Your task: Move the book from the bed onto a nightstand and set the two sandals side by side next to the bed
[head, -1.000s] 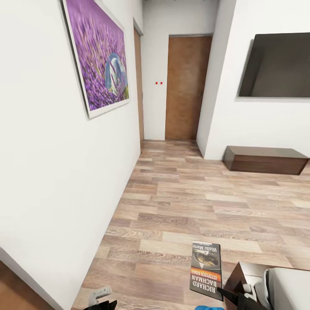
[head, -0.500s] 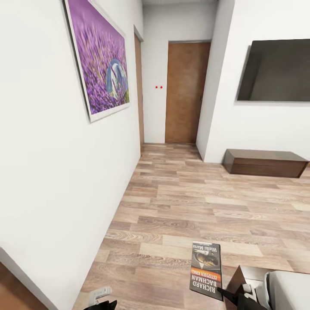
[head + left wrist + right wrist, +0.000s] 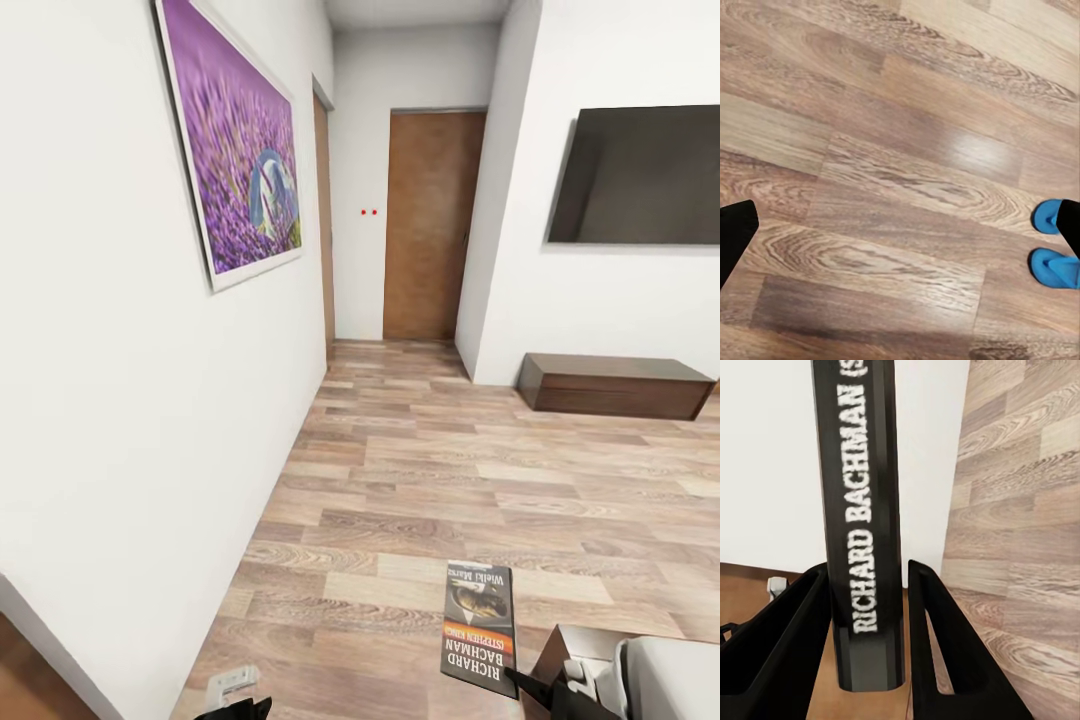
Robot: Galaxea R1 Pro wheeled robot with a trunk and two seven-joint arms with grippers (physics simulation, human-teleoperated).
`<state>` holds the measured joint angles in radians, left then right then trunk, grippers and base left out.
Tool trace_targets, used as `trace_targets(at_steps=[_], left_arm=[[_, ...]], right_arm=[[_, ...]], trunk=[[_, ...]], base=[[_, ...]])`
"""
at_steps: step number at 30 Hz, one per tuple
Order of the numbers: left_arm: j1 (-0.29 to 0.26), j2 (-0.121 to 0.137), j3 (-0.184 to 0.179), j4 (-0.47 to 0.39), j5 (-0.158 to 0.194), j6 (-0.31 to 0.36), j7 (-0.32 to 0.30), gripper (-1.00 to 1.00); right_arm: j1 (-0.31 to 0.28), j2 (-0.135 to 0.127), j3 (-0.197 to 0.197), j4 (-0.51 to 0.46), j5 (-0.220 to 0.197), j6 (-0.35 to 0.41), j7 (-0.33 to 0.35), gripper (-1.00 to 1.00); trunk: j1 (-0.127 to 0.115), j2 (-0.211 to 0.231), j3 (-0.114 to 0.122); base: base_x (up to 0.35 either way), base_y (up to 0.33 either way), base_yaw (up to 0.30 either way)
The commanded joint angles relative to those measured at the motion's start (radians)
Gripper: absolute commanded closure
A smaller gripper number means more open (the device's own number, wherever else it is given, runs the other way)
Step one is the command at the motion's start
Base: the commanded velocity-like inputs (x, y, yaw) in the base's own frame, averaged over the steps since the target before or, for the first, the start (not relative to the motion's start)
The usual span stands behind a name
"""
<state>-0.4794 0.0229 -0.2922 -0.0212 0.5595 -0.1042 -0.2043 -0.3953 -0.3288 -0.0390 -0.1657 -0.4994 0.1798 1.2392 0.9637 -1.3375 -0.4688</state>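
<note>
Book carried upright in the right gripper, low at the right of the head view, cover facing the camera and upside down, lettering "RICHARD BACHMAN" toward the gripper end. Pinched at that lower edge, so most of the cover stands free above the fingers. In the right wrist view, spine standing between the two black fingers, one to each side (contact itself not clearly resolved on the wider side, though the book hanging clear of the floor argues for a firm pinch). Probably held on edge like this to keep it compact and visible during travel, and ready to be laid flat on a surface later.

Left gripper barely showing at the bottom edge of the head view, carrying nothing visible; in the left wrist view, dark fingertips at opposite borders with bare floor between, so spread wide apart.

Two blue sandals on the wood-plank floor, close together, cut off at the frame edge in the left wrist view. Whether properly side by side, hard to say from so little.

Corner of the bed at the lower right of the head view, grey mattress over a dark frame. Ahead: white wall with a purple painting, a tan door, a wall-mounted screen, and a long low dark cabinet beneath it (not a nightstand). No nightstand to point to here; likely still in transit, book delivery pending.
</note>
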Motion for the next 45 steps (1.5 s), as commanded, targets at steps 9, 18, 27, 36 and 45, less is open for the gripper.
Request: trace_targets(at_steps=[9,18,27,36,45], left_arm=[[-0.001,0.000,-0.008,0.001,0.010,-0.003,-0.004,-1.00],[-0.001,0.000,-0.008,0.001,0.010,-0.003,-0.004,-1.00],[-0.001,0.000,-0.008,0.001,0.010,-0.003,-0.004,-1.00],[-0.001,0.000,-0.008,0.001,0.010,-0.003,-0.004,-1.00],[-0.001,0.000,-0.008,0.001,0.008,-0.003,-0.004,-1.00]], right_arm=[[-0.001,0.000,-0.004,0.000,0.000,0.010,0.003,1.00],[-0.001,0.001,-0.004,0.000,0.000,0.010,0.003,1.00],[-0.001,0.001,-0.004,0.000,0.000,0.010,0.003,1.00],[-0.001,0.002,-0.001,0.000,0.001,0.010,0.003,1.00],[-0.001,0.004,-0.001,0.001,0.001,0.009,0.002,1.00]], trunk=[[0.000,-0.001,0.014],[0.000,-0.001,0.028],[0.000,-0.001,0.039],[0.000,-0.001,0.041],[0.000,-0.001,0.041]], base=[[0.000,0.000,0.000],[0.000,0.000,0.000],[0.000,0.000,0.000],[0.000,0.000,0.000],[0.000,0.000,0.000]])
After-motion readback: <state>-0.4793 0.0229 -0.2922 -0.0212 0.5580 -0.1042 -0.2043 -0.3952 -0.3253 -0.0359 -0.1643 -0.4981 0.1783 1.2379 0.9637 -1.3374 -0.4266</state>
